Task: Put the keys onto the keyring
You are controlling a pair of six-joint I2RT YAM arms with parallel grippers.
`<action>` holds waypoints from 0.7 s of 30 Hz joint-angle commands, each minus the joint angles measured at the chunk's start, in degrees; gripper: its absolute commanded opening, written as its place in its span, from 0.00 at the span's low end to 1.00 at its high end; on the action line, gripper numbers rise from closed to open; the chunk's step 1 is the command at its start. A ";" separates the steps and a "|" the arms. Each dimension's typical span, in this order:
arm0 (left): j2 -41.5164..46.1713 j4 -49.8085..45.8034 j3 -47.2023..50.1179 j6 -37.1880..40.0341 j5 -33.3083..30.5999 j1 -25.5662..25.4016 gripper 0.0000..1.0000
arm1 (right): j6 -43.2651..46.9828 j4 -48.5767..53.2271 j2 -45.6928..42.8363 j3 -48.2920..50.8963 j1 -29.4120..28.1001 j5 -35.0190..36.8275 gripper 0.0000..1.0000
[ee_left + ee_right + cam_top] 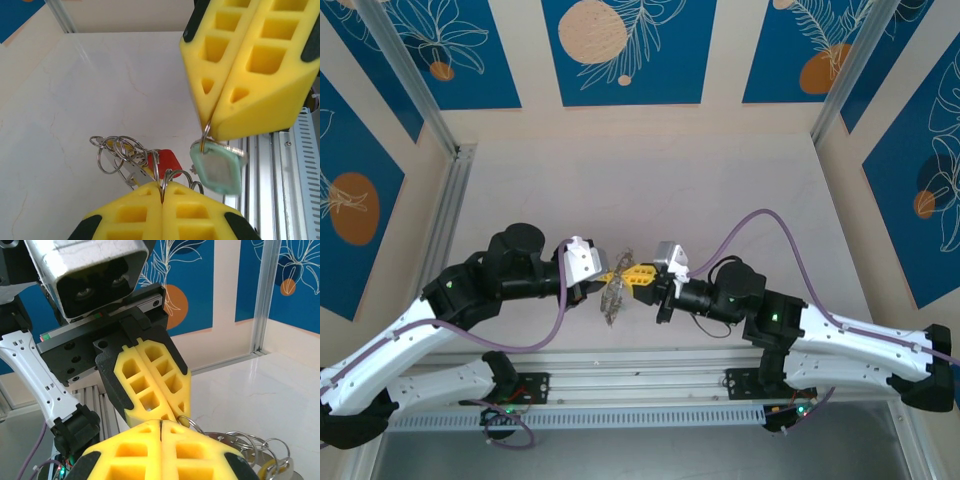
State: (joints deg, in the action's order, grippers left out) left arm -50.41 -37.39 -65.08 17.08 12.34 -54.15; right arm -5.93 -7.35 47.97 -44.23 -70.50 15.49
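Both grippers meet above the table's middle. My left gripper [162, 186] is shut on a thin grey loop of the keyring [159, 167], which rises out of its fingertips. Several small split rings [116, 149], a silvery key blade [131, 174] and a red-headed key [169, 162] hang along it. Just above, my right gripper [212, 131] is shut on a small ring carrying a teal-headed key [218, 168]. From above, the bunch [612, 298] dangles between the left gripper [611, 275] and the right gripper [638, 276]. In the right wrist view, my right gripper [161, 424] touches the left gripper [175, 410].
The pale marble tabletop [650, 190] lies beneath the bunch. An aluminium rail [650, 375] runs along the near edge, with frame posts [450, 180] at the sides. Purple cables [770, 225] loop off both arms.
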 commanded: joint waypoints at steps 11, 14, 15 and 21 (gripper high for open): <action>0.15 2.41 -0.32 0.71 0.76 -0.50 0.00 | -0.39 -2.76 2.68 -1.41 2.13 0.53 0.00; 0.22 2.32 -0.28 0.72 0.83 -0.52 0.00 | -0.57 -3.21 3.19 -1.66 2.34 0.45 0.00; 0.14 2.38 -0.29 0.67 0.93 -0.52 0.00 | -0.66 -3.56 3.35 -1.57 2.43 0.58 0.00; 0.09 2.32 -0.14 0.81 0.76 -0.52 0.00 | -1.45 -5.65 4.22 -1.38 3.06 -0.40 0.00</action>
State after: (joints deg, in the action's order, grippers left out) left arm -50.48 -37.39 -65.08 17.08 11.94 -54.15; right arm -6.57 -9.78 51.75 -44.34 -67.83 15.14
